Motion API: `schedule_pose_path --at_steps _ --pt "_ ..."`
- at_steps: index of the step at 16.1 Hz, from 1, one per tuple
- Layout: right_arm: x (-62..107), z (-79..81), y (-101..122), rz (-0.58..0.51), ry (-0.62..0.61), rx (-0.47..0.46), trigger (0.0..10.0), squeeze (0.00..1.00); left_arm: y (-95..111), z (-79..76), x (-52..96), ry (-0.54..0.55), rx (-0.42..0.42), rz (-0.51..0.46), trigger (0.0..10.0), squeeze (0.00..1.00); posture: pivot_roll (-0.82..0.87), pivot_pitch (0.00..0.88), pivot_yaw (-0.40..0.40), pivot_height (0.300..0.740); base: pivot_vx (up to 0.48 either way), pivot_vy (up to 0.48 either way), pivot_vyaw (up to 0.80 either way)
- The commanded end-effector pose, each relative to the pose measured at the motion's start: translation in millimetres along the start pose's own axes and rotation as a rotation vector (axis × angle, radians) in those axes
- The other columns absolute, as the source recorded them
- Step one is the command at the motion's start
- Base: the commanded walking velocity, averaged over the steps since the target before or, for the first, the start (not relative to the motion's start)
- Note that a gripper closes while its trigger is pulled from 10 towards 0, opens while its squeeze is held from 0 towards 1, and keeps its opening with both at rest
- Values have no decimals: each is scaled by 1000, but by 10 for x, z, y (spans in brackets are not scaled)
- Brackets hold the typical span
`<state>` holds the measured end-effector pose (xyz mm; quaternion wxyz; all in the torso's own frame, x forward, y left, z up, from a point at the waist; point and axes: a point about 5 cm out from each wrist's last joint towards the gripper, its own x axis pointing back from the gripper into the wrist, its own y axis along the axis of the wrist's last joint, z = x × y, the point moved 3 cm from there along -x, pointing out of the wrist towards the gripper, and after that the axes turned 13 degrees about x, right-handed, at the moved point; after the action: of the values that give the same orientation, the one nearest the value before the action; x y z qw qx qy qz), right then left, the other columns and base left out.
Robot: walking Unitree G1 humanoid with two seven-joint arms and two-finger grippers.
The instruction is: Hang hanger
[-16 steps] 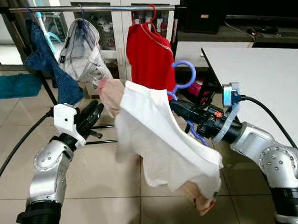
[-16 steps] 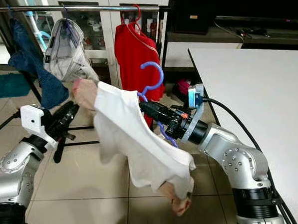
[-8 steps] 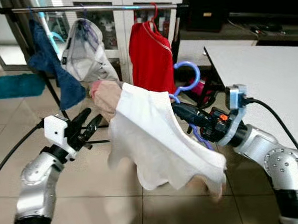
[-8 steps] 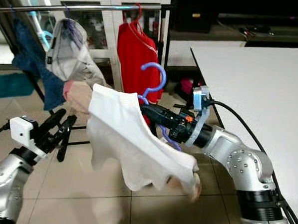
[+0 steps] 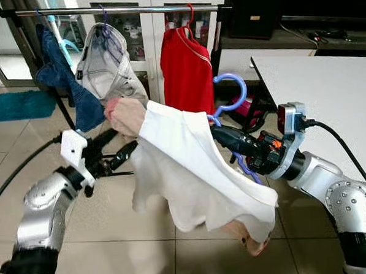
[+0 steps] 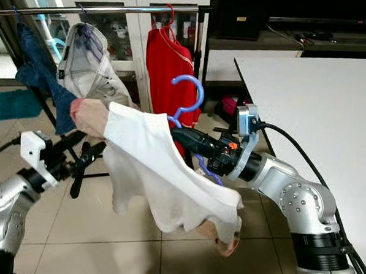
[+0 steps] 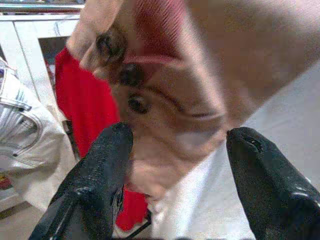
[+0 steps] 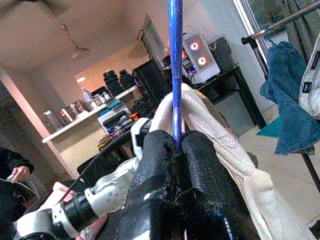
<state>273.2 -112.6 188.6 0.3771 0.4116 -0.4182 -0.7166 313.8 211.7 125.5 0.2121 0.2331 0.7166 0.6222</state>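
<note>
My right gripper (image 8: 176, 150) is clamping the blue hanger (image 5: 230, 101), its hook rising above my fingers. The white garment (image 5: 197, 173) is draping over it, hiding one of the hanger's arms. My left gripper (image 7: 175, 165) is spreading wide around the garment's pink sleeve end (image 5: 125, 114).

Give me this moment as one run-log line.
right gripper: shut on blue plastic hanger | left gripper: open by pink sleeve | white garment: draped on hanger | metal clothes rail: hanger not yet hung
</note>
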Motion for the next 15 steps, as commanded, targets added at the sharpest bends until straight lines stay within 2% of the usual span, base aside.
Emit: schedule_pose_path --at_steps 1,3,6,7,15 --pt "-15 70 63 -14 48 14 10000 0 41 59 -34 28 -28 -3 10000 0 -73 0 11 740 0 0 0" --pt "-18 79 67 -16 56 13 10000 0 67 116 -66 58 -32 -15 10000 0 -74 0 11 740 0 0 0" --pt "-33 91 66 -17 61 11 10000 0 65 60 -168 -3 3 -23 9843 0 -75 0 11 740 0 0 0" --pt "-38 96 63 -18 63 9 10000 0 50 28 -192 -27 14 -17 0 0 -76 0 12 740 0 0 0" --pt "-37 101 49 -17 60 5 10000 0 9 -31 -206 -85 50 -8 0 0 -80 0 18 740 0 0 0"
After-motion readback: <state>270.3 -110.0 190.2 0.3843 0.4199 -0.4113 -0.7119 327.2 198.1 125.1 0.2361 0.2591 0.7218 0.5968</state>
